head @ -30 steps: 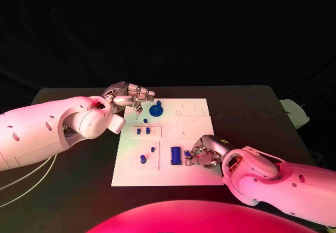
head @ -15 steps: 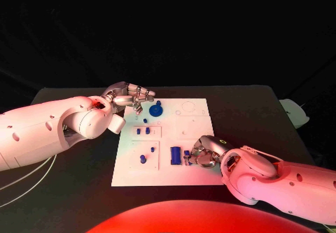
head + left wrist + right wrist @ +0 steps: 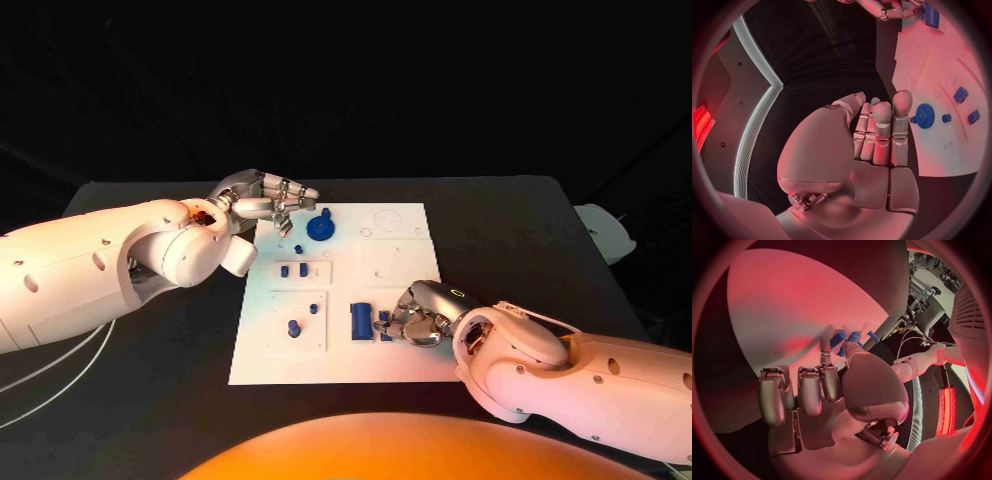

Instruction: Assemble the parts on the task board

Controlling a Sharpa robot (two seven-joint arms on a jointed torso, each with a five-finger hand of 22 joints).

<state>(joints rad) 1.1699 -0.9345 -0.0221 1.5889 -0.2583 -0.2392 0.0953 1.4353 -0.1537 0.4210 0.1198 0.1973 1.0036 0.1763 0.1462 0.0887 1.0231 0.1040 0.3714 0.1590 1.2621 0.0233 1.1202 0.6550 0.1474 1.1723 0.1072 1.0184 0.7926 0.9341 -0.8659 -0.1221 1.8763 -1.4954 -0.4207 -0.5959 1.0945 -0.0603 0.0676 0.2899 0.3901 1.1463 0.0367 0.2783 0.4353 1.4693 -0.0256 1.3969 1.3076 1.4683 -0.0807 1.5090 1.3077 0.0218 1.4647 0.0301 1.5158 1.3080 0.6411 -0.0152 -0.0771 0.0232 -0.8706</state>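
White task board [image 3: 389,270] on black table [image 3: 519,230]

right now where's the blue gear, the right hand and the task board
blue gear [image 3: 322,227], head view, on its round face
right hand [image 3: 414,314], head view, on the middle of the hand
task board [image 3: 408,365], head view, on bare white surface by its near edge

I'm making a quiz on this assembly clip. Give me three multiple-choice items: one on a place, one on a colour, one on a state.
1. Where is the round blue gear part on the white task board?
A. near edge
B. far half, near the left hand
C. off the board

2. What colour is the table?
A. black
B. white
C. blue

3. What does the right hand do?
A. rests flat, off the board
B. grips the gear
C. touches a small blue part

Answers: 1 B, the head view shows it there. 2 A, dark all round the board. 3 C, the right wrist view shows blue at the fingertips.
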